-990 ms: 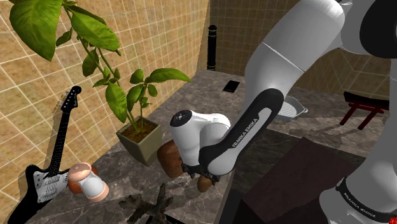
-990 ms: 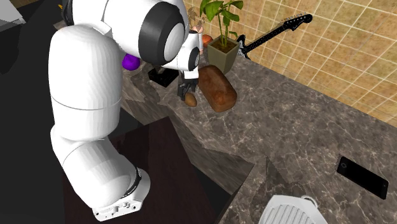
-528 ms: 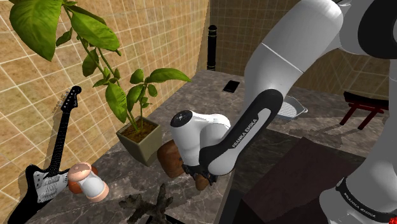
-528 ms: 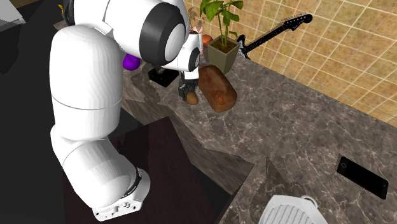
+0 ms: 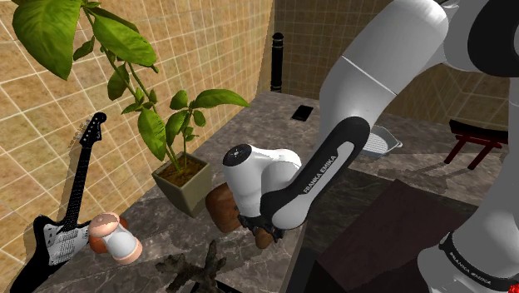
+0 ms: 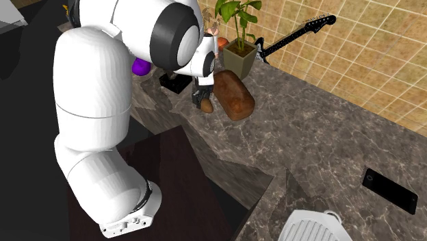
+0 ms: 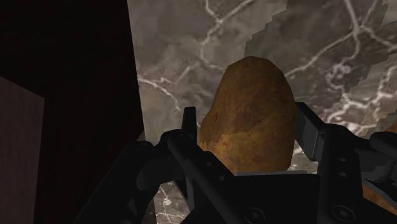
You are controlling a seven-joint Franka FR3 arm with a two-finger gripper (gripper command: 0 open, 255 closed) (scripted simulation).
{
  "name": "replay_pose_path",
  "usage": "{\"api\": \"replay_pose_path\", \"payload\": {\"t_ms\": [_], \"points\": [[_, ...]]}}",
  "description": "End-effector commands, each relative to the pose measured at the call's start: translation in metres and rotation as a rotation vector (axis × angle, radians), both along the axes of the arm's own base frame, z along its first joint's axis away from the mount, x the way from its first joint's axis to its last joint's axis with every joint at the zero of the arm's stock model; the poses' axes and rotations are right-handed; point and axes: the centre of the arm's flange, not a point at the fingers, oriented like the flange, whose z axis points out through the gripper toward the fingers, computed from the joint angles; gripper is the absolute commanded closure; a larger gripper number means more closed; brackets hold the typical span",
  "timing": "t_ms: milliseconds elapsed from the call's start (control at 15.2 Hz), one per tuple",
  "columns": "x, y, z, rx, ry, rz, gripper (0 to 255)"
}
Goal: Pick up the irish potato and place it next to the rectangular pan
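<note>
The brown potato (image 7: 251,89) stands between my gripper's (image 7: 248,121) two black fingers, which clasp its sides. In the shoulder view the gripper (image 5: 264,230) points down at the marble counter (image 5: 249,270), with the potato (image 5: 264,239) low under the white hand. The second exterior view has the potato (image 6: 205,105) at the counter's near edge, beside a brown loaf (image 6: 234,94). The white ribbed rectangular pan (image 6: 311,227) lies far off at the counter's other end, also seen as the pan (image 5: 384,140) behind the arm.
The brown loaf (image 5: 220,206) lies close beside the gripper. A potted plant (image 5: 179,179), a guitar (image 5: 62,225) and a pink-and-white object (image 5: 116,240) stand toward the wall. A black phone (image 6: 389,189) lies near the pan. A dark cabinet top (image 6: 171,178) borders the counter edge.
The fingers have come together onto the potato's sides. The arm and potato have scarcely moved since.
</note>
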Motion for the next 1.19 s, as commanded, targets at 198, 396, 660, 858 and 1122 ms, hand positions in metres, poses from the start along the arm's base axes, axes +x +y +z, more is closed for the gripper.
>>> {"api": "replay_pose_path", "payload": {"t_ms": [198,396,660,858,1122], "points": [[0.0,0.0,0.016,0.0,0.0,0.0,255],[0.0,0.0,0.032,0.0,0.0,0.0,255],[0.0,0.0,0.053,0.0,0.0,0.0,255],[0.0,0.0,0.069,0.0,0.0,0.0,255],[0.0,0.0,0.09,0.0,0.0,0.0,255]]}}
